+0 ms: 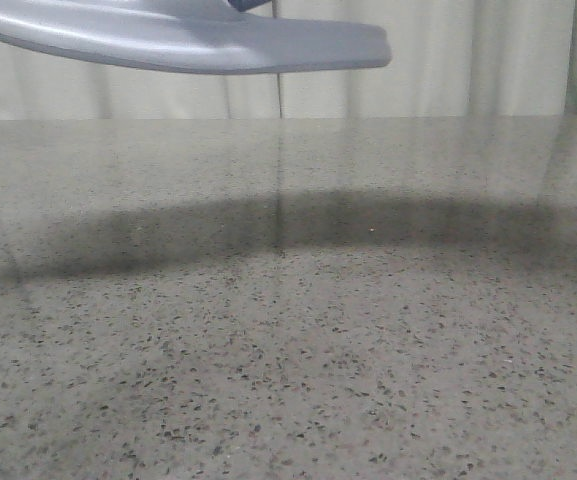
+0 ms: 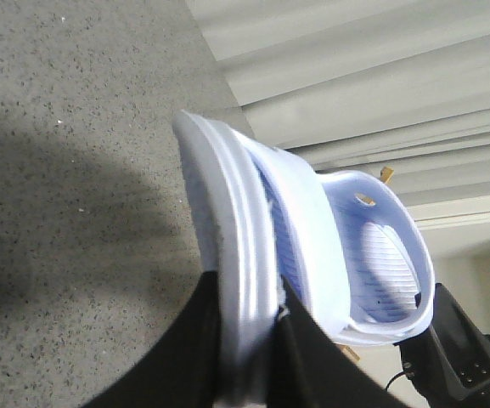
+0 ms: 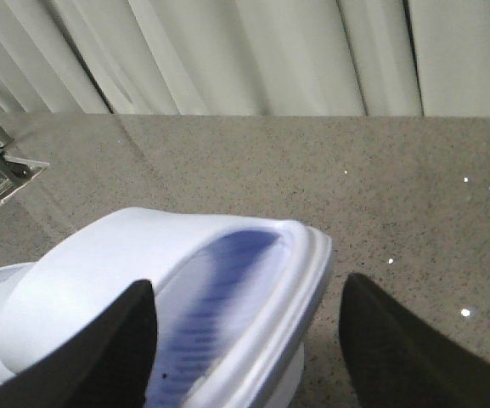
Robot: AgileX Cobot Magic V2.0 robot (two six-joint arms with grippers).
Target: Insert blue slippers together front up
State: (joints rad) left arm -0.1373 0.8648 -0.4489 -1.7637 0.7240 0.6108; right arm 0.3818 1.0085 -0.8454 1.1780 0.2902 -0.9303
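Speckled grey stone is basically all the front camera gets, the desk [image 1: 288, 380] running back to a pale pleated curtain [image 1: 448, 60] along its far edge, with a wide dark shadow lying across the middle. Up at the top of that view, toward the far left corner, one pale blue slipper [image 1: 198, 42] hangs in the air well clear of the desk, sole facing down (you only see the side edge and the base of the strap from there).

Left wrist view is where it gets interesting: the left gripper [image 2: 249, 340] has its black fingers [image 2: 185, 357] clamped on the thick sole edge of the blue slippers [image 2: 312, 229], which are nested together, one tucked under the wide strap of the other. The ribbed footbed and a cutout in the strap show clearly.

Right wrist view: the right gripper [image 3: 245, 340] is spread wide, its two dark fingers [image 3: 397, 348] sitting on either side of a slipper end [image 3: 228, 297] without pinching it. One finger overlaps the strap in the picture, but I can't tell if it's actually touching.
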